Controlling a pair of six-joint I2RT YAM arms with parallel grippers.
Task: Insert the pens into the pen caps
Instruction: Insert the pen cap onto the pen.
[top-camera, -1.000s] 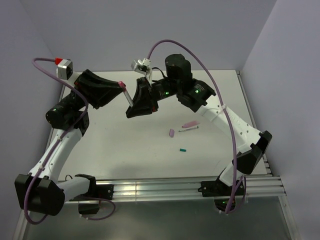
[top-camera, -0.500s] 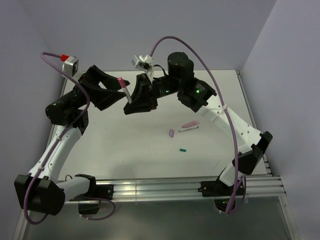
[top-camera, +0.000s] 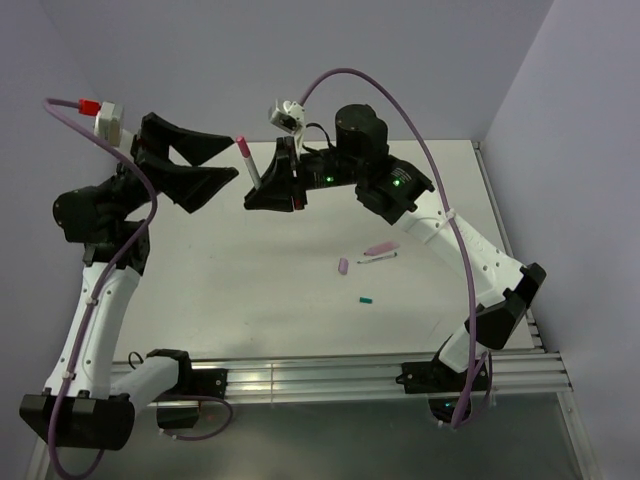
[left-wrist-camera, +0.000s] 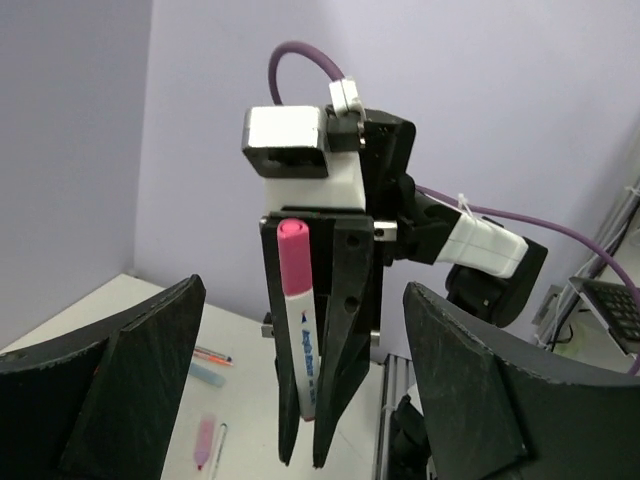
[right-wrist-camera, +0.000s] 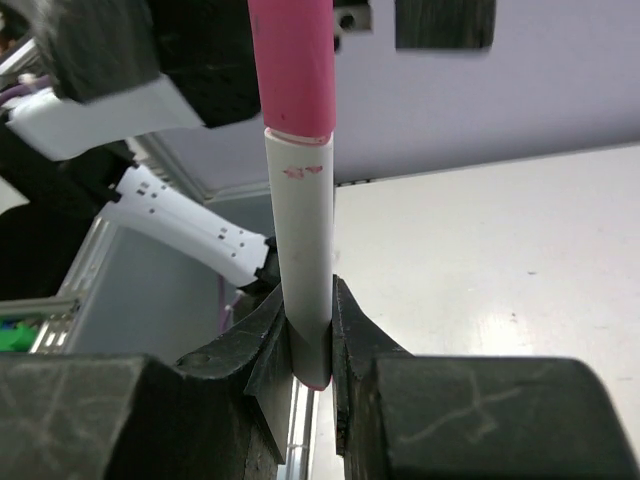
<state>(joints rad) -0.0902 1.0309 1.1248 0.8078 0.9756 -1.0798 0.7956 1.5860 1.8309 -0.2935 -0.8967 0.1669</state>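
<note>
Left of the pen (left-wrist-camera: 298, 335), the left gripper (top-camera: 232, 158) stands wide open and empty, not touching it. The pen — white barrel, pink cap (right-wrist-camera: 292, 60) on top — stands upright in the air, its lower end clamped in the right gripper (right-wrist-camera: 308, 350). It is probably light, stiff and slippery; best held on the bare barrel.

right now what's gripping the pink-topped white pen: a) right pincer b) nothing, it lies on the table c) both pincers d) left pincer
a: the right pincer is clamped on the lower end of the pen, which stands upright, while the left pincer is open, its fingers wide of the pen on either side.
</note>
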